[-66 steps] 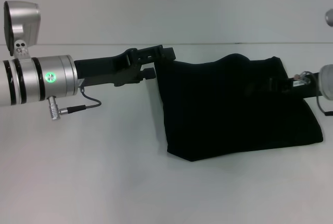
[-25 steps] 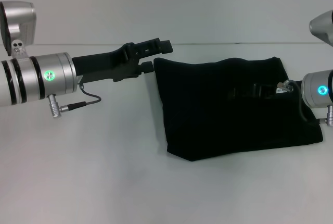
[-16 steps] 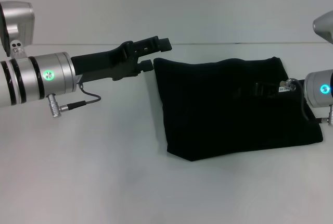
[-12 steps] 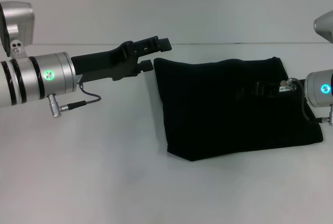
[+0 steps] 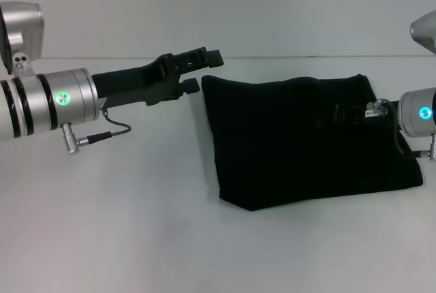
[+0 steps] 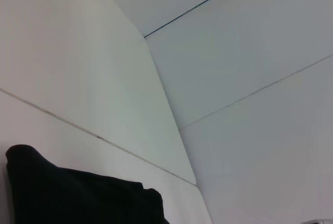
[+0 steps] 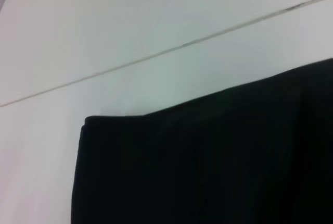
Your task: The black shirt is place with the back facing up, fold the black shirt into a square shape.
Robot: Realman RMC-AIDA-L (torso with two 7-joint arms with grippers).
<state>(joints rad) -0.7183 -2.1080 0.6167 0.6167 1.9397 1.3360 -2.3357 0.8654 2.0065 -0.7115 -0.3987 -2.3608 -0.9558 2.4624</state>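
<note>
The shirt (image 5: 306, 140) lies folded into a rough rectangle on the white surface (image 5: 136, 225), all black with no lettering showing; its far edge runs nearly straight, its near edge slopes and bulges toward the near left corner, and its right side flares out a little wider than the left

The left gripper (image 5: 208, 68) is just beside the shirt's far left corner, raised and clear of the cloth; its fingers (image 5: 212, 55) stand parted, one above the other with a plain gap between them, and hold nothing; the silver left arm (image 5: 44, 105) reaches in from the shirt's left, a green light on its wrist and a cable hanging below it

The right gripper (image 5: 340, 112) is over the shirt's right part, black against black; whether its fingers are spread or closed, or touching the cloth, I cannot tell; the silver right wrist (image 5: 419, 112) sits at the shirt's right edge, lit blue

In the left wrist view a dark corner of the shirt (image 6: 78, 195) rests on the surface, with pale wall (image 6: 234, 52) beyond it; in the right wrist view the shirt (image 7: 208, 166) fills the lower part, showing a clean folded edge and a squared corner lying flat, with the surface stretching past the shirt to a thin seam
</note>
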